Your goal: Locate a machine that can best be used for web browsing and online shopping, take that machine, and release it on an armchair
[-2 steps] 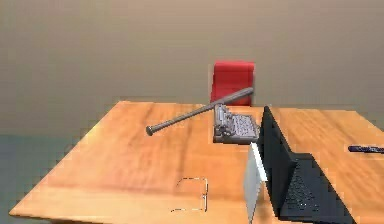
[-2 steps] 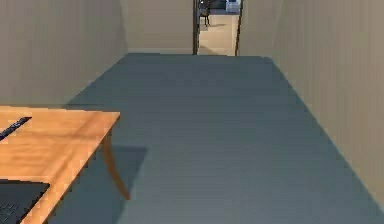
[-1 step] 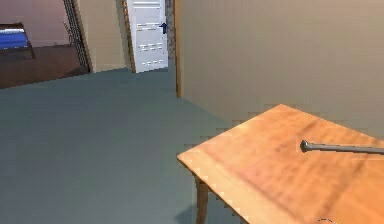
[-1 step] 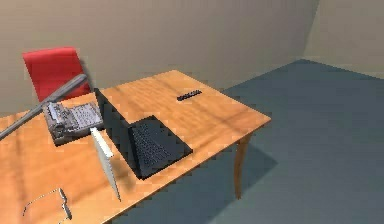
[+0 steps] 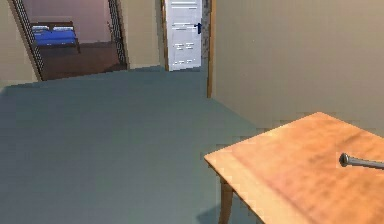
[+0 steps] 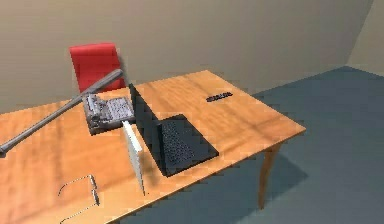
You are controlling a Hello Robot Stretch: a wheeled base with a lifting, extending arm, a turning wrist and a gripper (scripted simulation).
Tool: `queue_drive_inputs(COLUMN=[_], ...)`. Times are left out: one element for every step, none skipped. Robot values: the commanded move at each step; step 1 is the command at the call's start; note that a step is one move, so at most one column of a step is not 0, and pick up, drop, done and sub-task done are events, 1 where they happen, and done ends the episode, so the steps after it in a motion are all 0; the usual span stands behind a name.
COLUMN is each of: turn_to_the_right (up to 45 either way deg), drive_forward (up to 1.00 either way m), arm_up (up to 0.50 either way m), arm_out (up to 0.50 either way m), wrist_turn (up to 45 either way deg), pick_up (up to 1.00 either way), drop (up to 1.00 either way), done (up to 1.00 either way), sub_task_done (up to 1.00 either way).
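Note:
A black laptop stands open on a wooden table in the arm side view, its dark screen upright at the left of its keyboard. A thin white upright slab stands close against the screen's left side. The same table's corner shows at the forward view's lower right.
A red chair stands behind the table by the wall. On the table lie a grey patterned thing, a small dark flat item and a long grey rod. Across blue-grey floor are a doorway with a blue bed beyond and a white door.

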Motion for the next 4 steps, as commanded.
queue_drive_inputs(turn_to_the_right=[0.0, 0.0, 0.0, 0.0], drive_forward=[0.0, 0.0, 0.0, 0.0], arm_up=[0.5, 0.38, 0.0, 0.0], arm_out=[0.0, 0.0, 0.26, 0.0], wrist_turn=[0.0, 0.0, 0.0, 45.0], pick_up=[0.0, 0.0, 0.0, 0.0], drop=[0.0, 0.0, 0.0, 0.0], done=[0.0, 0.0, 0.0, 0.0], sub_task_done=[0.0, 0.0, 0.0, 0.0])
